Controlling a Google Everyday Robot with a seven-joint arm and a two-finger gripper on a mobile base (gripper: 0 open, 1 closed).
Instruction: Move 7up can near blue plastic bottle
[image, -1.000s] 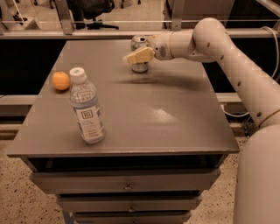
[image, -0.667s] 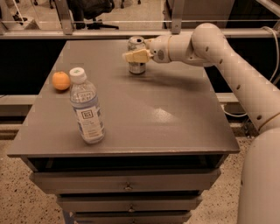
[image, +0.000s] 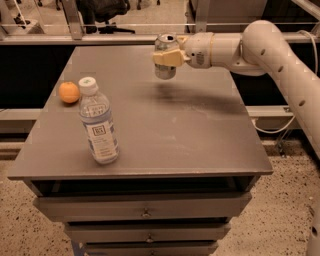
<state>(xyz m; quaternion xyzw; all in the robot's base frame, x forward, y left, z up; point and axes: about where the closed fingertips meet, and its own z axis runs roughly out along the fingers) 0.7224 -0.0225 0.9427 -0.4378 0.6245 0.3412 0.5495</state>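
The 7up can (image: 164, 69), small and silvery-grey with a pull-tab top, hangs a little above the far middle of the grey table (image: 175, 135). My gripper (image: 167, 56) reaches in from the right and is shut on the can's upper part. A shadow lies on the tabletop below the can. The blue plastic bottle (image: 98, 122), clear with a white cap and white label, stands upright near the table's front left, well apart from the can.
A round orange fruit (image: 69, 92) lies at the table's left edge, behind the bottle. The table has drawers (image: 145, 207) below its front edge. A rail and chair legs stand beyond the far edge. My white arm (image: 280, 55) spans the right side.
The gripper has closed on the can and lifted it off the tabletop, shifting slightly toward the front. The bottle and orange have not moved.
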